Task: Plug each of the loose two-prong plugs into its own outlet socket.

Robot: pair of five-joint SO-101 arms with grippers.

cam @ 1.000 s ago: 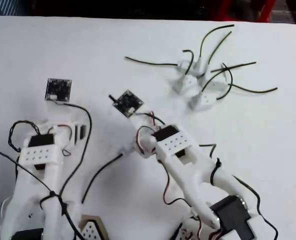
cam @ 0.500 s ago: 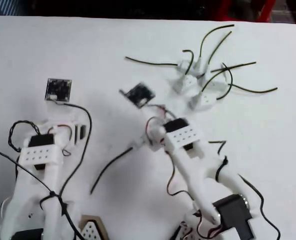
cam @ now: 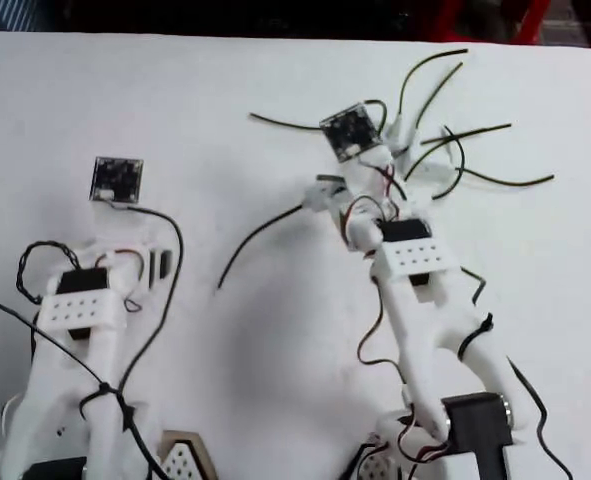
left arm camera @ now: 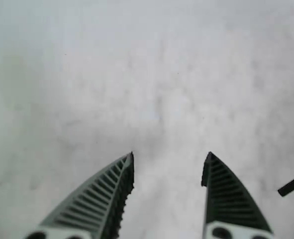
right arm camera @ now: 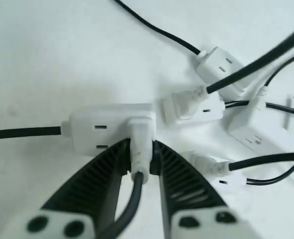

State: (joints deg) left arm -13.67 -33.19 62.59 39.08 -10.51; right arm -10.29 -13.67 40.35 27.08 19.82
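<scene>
My right gripper [right arm camera: 141, 147] is shut on a white two-prong plug [right arm camera: 140, 144] whose black cord runs back between the fingers. The plug sits flush against a white socket block [right arm camera: 94, 133]; no prongs show. In the high view the right gripper [cam: 330, 192] holds this pair beside the cluster of white sockets and plugs [cam: 405, 165], and a black cord [cam: 260, 240] trails toward the near left. More sockets [right arm camera: 221, 63] and a plug [right arm camera: 192, 105] lie just beyond. My left gripper [left arm camera: 167, 157] is open over bare table, at the near left [cam: 158, 265].
Thin black cords [cam: 475, 130] fan out from the cluster at the far right. A black cord end [left arm camera: 292, 184] lies close to the left gripper. The white table [cam: 225, 100] ends at a dark far edge.
The right arm has swung right and away from me toward the cluster, carrying the plug and dragging its cord along. The left arm has not moved.
</scene>
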